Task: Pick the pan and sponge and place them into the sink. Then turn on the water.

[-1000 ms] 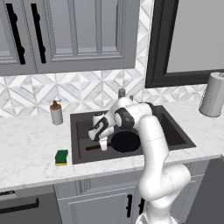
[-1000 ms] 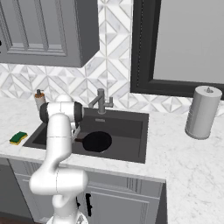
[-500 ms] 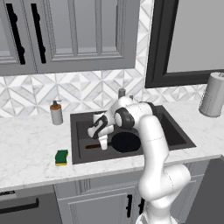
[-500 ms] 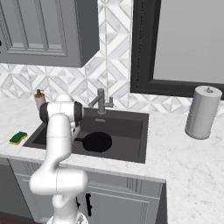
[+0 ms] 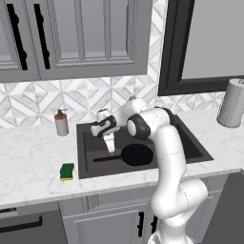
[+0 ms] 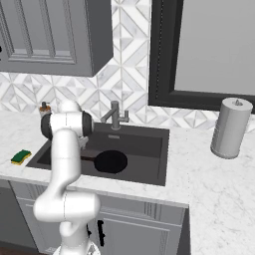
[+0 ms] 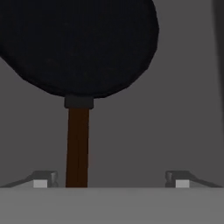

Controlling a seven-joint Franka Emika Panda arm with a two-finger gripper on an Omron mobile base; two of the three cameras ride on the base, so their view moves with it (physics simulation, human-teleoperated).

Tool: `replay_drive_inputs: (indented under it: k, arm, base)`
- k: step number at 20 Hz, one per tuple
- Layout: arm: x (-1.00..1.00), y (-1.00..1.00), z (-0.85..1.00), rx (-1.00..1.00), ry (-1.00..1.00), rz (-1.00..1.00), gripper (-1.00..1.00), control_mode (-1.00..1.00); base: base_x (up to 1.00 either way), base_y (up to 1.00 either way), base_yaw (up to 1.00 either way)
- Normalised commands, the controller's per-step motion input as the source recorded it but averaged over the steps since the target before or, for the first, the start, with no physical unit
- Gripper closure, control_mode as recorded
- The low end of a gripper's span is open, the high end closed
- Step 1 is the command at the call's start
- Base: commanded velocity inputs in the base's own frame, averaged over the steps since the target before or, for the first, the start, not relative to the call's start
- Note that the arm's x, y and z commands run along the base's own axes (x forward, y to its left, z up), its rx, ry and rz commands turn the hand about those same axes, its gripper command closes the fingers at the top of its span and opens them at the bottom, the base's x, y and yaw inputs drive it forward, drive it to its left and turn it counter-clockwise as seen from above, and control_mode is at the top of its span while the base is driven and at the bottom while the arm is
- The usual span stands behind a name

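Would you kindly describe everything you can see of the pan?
The pan is a round, flat, matte black frying pan with a long thin reddish-brown handle joined by a short dark collar. It lies flat on the floor of the dark sink, handle pointing toward the basin's left wall. The tool hangs open above the handle; nothing grips it.

Even, shadowless render; dim, soft hand view.

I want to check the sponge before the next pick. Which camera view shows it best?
The left base view: the sponge lies unobstructed on the counter, left of the sink, green top and yellow side both visible. In the right base view it sits small near the left edge.
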Motion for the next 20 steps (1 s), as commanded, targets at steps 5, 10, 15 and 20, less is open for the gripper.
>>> replay_drive_inputs:
  k: [5, 10, 15, 20]
  arm:
    - [-0.53, 0.15, 0.82, -0.03, 0.0, 0.25, -1.0, -1.0]
    - [-0.41, 0.27, 0.53, 0.0, -0.04, 0.45, -1.0, -1.0]
    - [-0.3, 0.09, 0.38, 0.07, -0.14, 0.65, -1.0, -1.0]
    - [-0.05, 0.19, 0.28, 0.12, -0.04, 0.66, -1.0, -1.0]
  base:
    - [0.0, 0.0, 0.0]
    - [0.0, 0.0, 0.0]
    - [0.0, 0.0, 0.0]
    - [0.0, 0.0, 0.0]
